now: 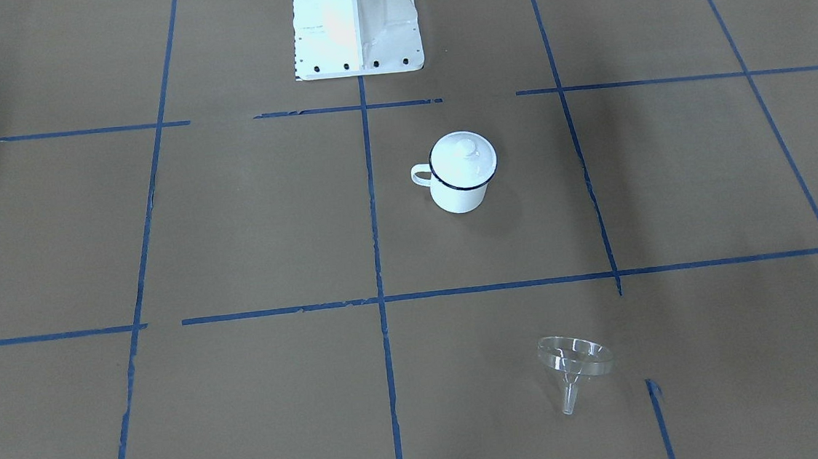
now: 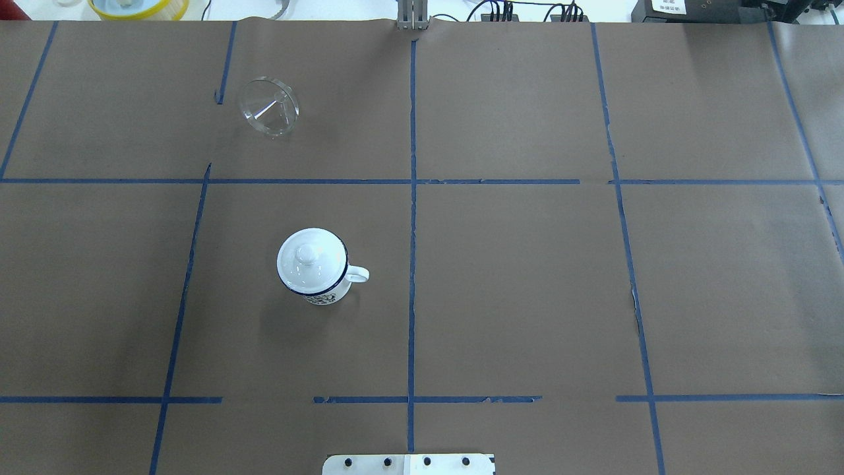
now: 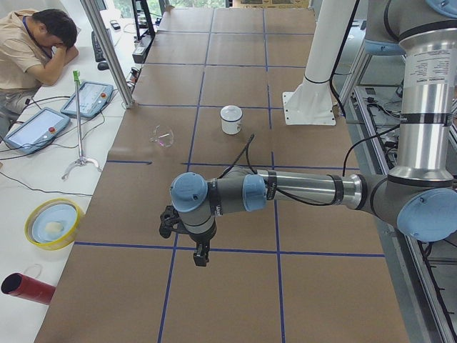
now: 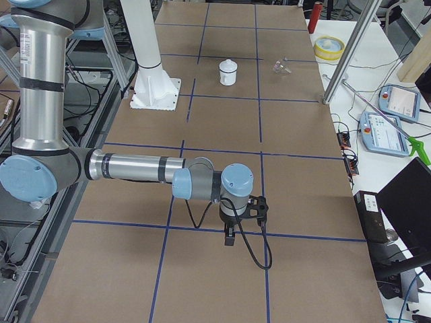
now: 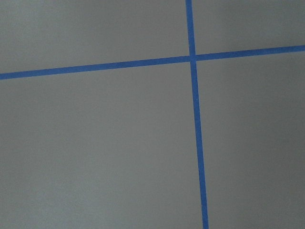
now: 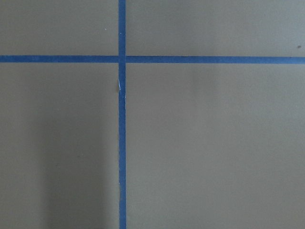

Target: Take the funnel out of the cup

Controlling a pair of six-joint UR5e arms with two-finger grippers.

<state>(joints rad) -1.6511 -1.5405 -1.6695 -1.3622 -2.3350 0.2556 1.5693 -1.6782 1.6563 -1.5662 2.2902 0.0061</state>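
Observation:
The clear funnel (image 1: 575, 359) lies on its side on the brown table, apart from the cup, in the far left part of the overhead view (image 2: 269, 107). The white cup (image 1: 458, 190) with the dark blue rim stands upright nearer the robot base, its handle (image 2: 359, 274) pointing toward the table's middle. A white domed lid (image 2: 311, 260) with a knob covers it. My left gripper (image 3: 201, 259) hangs over bare table at the left end, far from both. My right gripper (image 4: 230, 239) hangs likewise at the right end. I cannot tell whether either is open or shut.
Blue tape lines grid the brown table. The white robot base (image 1: 355, 29) stands behind the cup. A person (image 3: 28, 43) sits beyond the far edge by two teach pendants (image 3: 89, 98). A yellow bowl (image 3: 52, 223) and a red cylinder (image 3: 28, 288) lie off the table.

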